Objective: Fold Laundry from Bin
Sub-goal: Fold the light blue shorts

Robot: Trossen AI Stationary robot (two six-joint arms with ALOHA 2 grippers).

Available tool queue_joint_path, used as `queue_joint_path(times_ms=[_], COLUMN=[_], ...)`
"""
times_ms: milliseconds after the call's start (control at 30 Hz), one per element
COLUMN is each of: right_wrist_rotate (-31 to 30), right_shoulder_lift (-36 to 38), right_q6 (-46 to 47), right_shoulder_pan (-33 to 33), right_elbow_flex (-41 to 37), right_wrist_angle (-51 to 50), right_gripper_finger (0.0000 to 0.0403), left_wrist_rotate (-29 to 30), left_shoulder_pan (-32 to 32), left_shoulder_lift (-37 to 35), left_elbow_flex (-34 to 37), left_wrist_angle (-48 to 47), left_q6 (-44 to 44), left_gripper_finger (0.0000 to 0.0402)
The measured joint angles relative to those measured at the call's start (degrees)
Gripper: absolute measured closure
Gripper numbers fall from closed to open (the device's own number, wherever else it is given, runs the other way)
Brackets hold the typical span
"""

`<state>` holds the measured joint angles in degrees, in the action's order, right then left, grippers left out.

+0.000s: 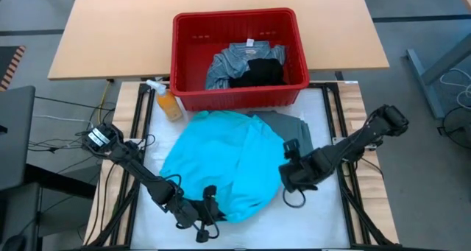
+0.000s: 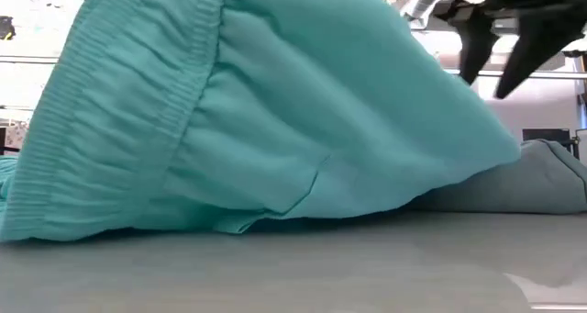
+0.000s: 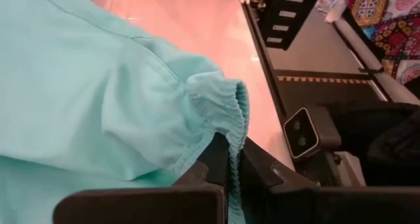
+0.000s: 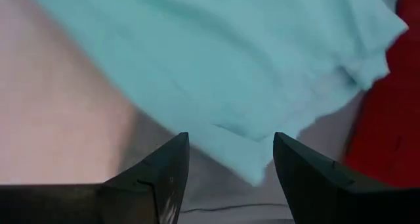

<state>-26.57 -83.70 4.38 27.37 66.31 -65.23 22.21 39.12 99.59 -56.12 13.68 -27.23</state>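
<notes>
The bright turquoise garment (image 1: 224, 163) lies spread on the table's middle, and its near ribbed hem (image 2: 110, 120) is raised. My left gripper (image 1: 208, 205) is shut on that hem at the table's near side. My right gripper (image 1: 285, 170) is open just above the garment's right edge (image 4: 249, 145) and touches nothing. The grey-green garment (image 1: 291, 126) lies partly under the turquoise one; it also shows in the low view (image 2: 550, 180). The red bin (image 1: 239, 56) stands at the far side with the mottled blue-grey garment (image 1: 235, 59) and the black garment (image 1: 257, 73) in it. My left gripper pinches the turquoise garment's gathered ribbed hem (image 3: 231, 129) between its two fingers. The hem's edge runs back between them. The hem is lifted off the table, and the rest of the garment slopes down from it and lies on the table (image 2: 275, 217).
An orange spray bottle (image 1: 168, 102) lies at the bin's near left corner. The white mat (image 1: 324, 214) is bare at the near right. A wooden table (image 1: 110, 30) stands beyond the bin. Black frame rails (image 1: 140, 111) run along both sides.
</notes>
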Motion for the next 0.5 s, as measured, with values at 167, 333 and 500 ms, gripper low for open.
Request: queue_joint_path(times_ms=[167,333,500], right_wrist_rotate=[5.22,8.94,10.94], right_shoulder_lift=[0.0,0.0,0.0], right_q6=[-5.08,-11.87,-15.46], right_shoulder_pan=[-4.65,-5.83,-5.83], right_elbow_flex=[-0.05,-0.13,-3.57], right_wrist_angle=[-0.31,-0.61,-0.14], right_gripper_finger=[0.0159,0.0159,0.0159], left_wrist_rotate=[0.73,1.11,2.23], left_shoulder_pan=[0.76,1.38,1.75], left_shoulder_lift=[0.0,0.0,0.0], left_elbow_flex=[0.0,0.0,0.0], left_wrist_angle=[-0.12,-0.26,-0.34], left_q6=[-1.37,-1.93,-1.96], left_gripper_finger=[0.0401,0.0401,0.0401])
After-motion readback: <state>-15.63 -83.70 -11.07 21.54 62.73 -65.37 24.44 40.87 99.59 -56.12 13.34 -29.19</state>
